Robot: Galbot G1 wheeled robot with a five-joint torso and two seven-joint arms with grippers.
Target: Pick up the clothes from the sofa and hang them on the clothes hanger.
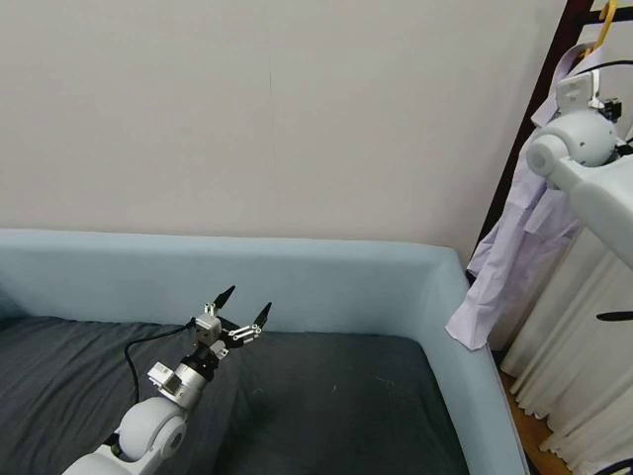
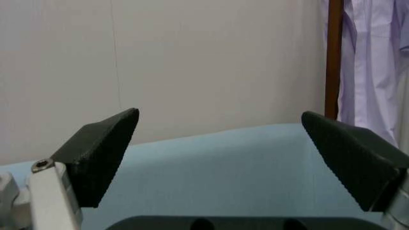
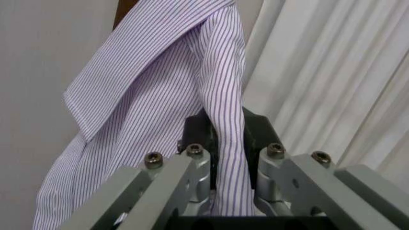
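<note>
Head view. The left gripper [image 1: 247,299] hovers over the dark seat of the sofa [image 1: 326,277], near its back edge and left of the middle; its jaws stand apart and hold nothing. The right gripper [image 1: 584,89] is raised beyond the sofa's right end, at the clothes rack [image 1: 539,94]. The striped shirt [image 1: 514,237] hangs there below a yellow hanger [image 1: 599,30], with its lowest corner reaching down to the sofa's right arm. A pale curtain [image 1: 574,346] hangs just behind.

Left wrist view. The left gripper [image 2: 221,115] faces the sofa back [image 2: 223,158] with its jaws wide apart; the shirt [image 2: 370,62] and the rack post [image 2: 331,57] are well apart from it.

Right wrist view. The right gripper [image 3: 227,143] has its jaws clamped on a vertical fold of the shirt [image 3: 147,96], just under the collar.

Step in hand – judged: hanging, at its end. The garment appears to be carried by the rack already. The next move calls for parting the right jaws and backing straight away, without tugging the fold – a sideways pull could drag the shirt off the hanger.

Containers: none present; the rack is the only holder, and it holds the shirt
</note>
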